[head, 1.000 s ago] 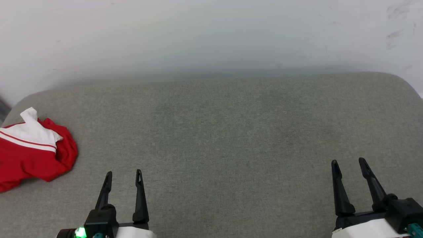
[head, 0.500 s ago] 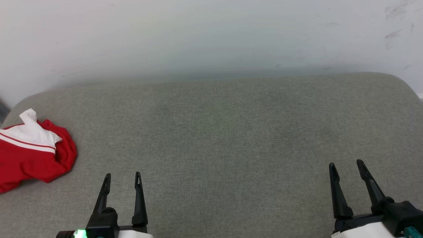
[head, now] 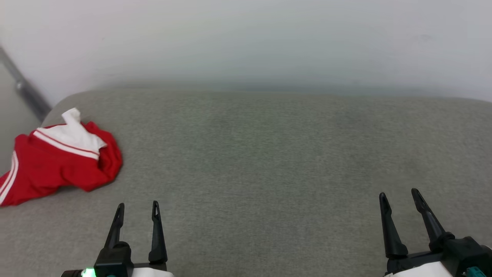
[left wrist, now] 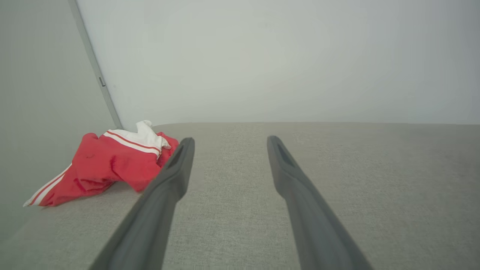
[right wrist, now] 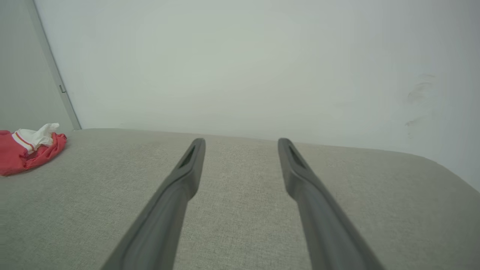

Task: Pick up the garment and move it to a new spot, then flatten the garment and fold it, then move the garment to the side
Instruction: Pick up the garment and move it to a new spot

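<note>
The garment (head: 57, 165), a red T-shirt with a white sleeve and striped trim, lies crumpled at the far left edge of the grey cushioned surface (head: 261, 154). The left wrist view shows the garment (left wrist: 108, 165) ahead and to the left of the fingers, and the right wrist view shows the garment (right wrist: 26, 150) far off at the left edge. My left gripper (head: 137, 207) hovers open near the front, to the right of the garment and nearer than it, with nothing between its fingers. My right gripper (head: 399, 194) is open and empty at the front right.
A pale wall (head: 246, 38) rises right behind the surface. A grey strip (head: 27, 92) runs down the wall at the left corner. The surface's left edge drops off just beside the garment.
The whole head view has shifted, so the camera has turned left: the garment now shows further right and more fully. Both grippers stay open and hold about the same places in the picture.
</note>
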`<state>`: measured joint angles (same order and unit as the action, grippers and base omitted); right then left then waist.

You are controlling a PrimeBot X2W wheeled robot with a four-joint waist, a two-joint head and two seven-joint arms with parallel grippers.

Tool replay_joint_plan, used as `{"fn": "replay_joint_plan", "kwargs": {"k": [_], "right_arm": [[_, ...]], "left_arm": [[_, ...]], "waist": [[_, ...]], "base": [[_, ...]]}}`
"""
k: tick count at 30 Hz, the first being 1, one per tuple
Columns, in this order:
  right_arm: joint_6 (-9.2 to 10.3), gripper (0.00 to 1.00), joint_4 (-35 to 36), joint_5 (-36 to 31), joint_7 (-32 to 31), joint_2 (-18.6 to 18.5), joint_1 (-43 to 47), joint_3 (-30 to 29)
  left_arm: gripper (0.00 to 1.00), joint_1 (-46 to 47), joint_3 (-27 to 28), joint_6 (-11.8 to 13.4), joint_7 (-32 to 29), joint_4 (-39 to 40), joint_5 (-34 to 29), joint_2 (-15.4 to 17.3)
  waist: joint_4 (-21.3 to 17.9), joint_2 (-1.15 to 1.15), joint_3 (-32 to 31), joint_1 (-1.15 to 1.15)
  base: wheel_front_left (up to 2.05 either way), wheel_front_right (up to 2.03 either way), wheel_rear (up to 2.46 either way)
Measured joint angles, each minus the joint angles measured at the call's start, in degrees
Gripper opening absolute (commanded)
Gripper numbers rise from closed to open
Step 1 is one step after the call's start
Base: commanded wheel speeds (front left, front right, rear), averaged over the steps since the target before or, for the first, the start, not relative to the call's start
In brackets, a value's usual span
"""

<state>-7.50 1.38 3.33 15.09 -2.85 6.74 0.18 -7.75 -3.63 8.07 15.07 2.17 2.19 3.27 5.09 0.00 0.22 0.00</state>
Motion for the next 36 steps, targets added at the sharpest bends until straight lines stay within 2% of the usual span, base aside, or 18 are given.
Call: {"fn": "replay_joint_plan", "kwargs": {"k": [25, 32, 36], "right_arm": [[0.0, 1.0, 0.9, -0.8, 0.0, 0.0, 0.9, 1.3], [0.0, 1.0, 0.9, -1.4, 0.0, 0.0, 0.8, 1.9], [0.0, 1.0, 1.2, -2.5, 0.0, 0.0, 0.2, 2.0]], "left_arm": [[1.0, 0.0, 4.9, 0.1, 0.0, 0.5, 1.9, -0.3], [1.0, 0.0, 6.6, 0.4, 0.0, -0.3, 4.2, -0.3], [1.0, 3.5, 9.4, -1.6, 0.0, -0.2, 4.4, -0.4]], "waist": [[20.6, 0.0, 1.0, 0.0], [22.2, 0.0, 1.6, 0.0], [21.3, 0.0, 2.8, 0.0]], "base": [[0.0, 0.0, 0.0], [0.0, 0.0, 0.0], [0.0, 0.0, 0.0]]}}
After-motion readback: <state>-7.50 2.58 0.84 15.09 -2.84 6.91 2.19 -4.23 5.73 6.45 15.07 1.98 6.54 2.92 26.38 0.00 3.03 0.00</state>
